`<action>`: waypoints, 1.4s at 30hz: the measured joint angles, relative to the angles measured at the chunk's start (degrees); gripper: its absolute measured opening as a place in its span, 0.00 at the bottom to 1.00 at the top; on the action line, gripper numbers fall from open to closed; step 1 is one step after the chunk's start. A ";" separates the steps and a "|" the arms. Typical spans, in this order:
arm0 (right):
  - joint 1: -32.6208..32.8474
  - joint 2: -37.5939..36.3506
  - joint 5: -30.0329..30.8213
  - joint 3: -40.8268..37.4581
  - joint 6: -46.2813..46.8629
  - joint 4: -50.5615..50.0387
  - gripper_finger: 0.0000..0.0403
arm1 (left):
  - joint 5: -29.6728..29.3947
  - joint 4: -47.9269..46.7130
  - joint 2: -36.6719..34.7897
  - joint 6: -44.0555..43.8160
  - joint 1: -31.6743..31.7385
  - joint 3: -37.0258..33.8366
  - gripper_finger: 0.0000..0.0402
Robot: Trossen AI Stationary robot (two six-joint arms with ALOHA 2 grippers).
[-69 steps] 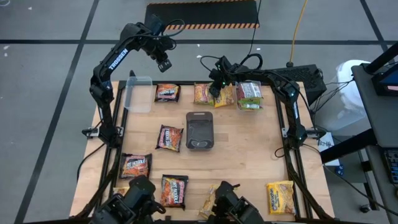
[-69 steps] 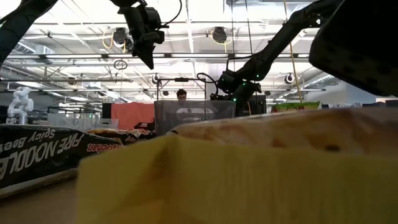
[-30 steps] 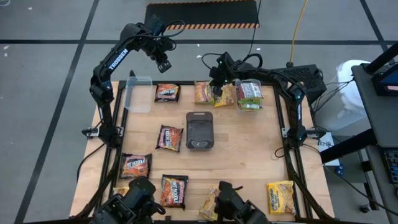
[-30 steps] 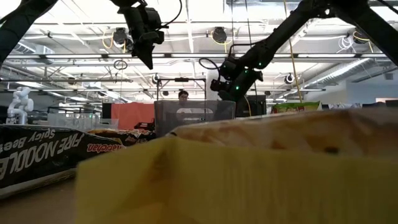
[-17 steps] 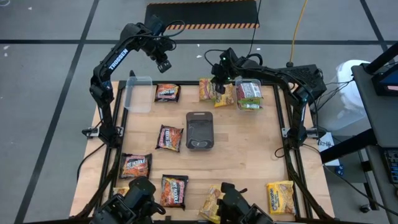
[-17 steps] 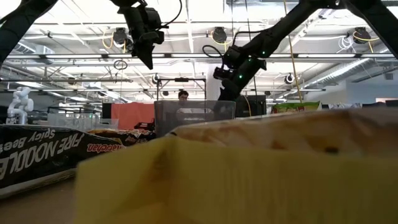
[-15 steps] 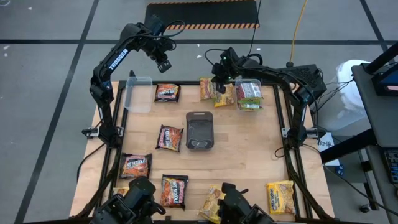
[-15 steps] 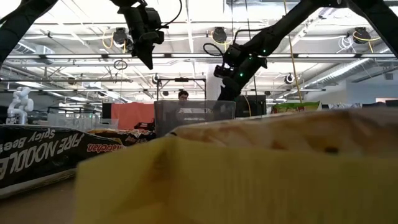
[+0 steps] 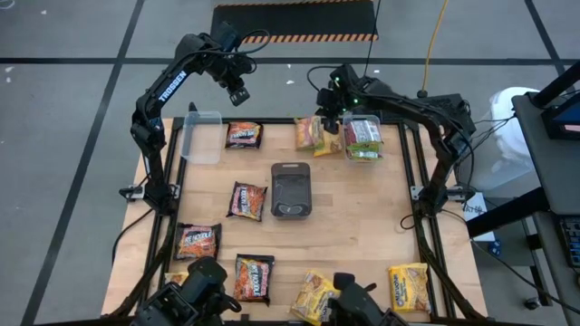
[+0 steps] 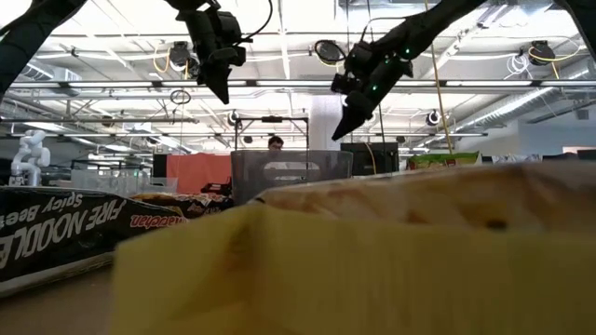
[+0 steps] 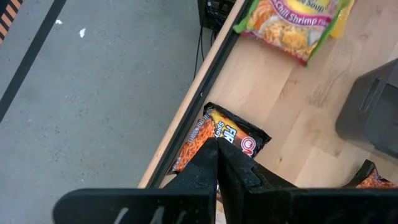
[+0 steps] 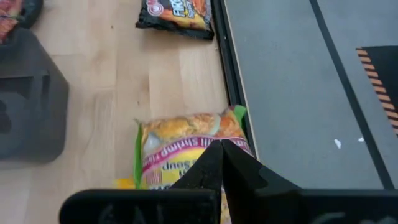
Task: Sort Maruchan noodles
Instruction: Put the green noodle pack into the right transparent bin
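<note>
Maruchan noodle packets lie flat about the table. A green-edged packet lies at the far edge beside a yellow one. Dark packets lie at the far left, mid-left and near left. My right gripper hangs shut and bare above the green-edged packet, well clear of it in the low view. My left gripper is shut and bare, high over the far-left dark packet.
A dark grey tray stands mid-table. An empty clear tub sits far left, and a clear tub holding packets sits far right. More packets lie along the near edge. Black rails frame the table.
My right gripper has risen from just over the green-edged packet, shutting and rolling slightly. The green-edged packet now lies a little farther toward the table's right than a second ago. My left gripper has kept still.
</note>
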 joint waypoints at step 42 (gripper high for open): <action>-5.24 9.89 7.17 0.00 -13.53 3.44 0.20 | 0.00 -0.04 0.00 0.21 0.00 0.00 0.01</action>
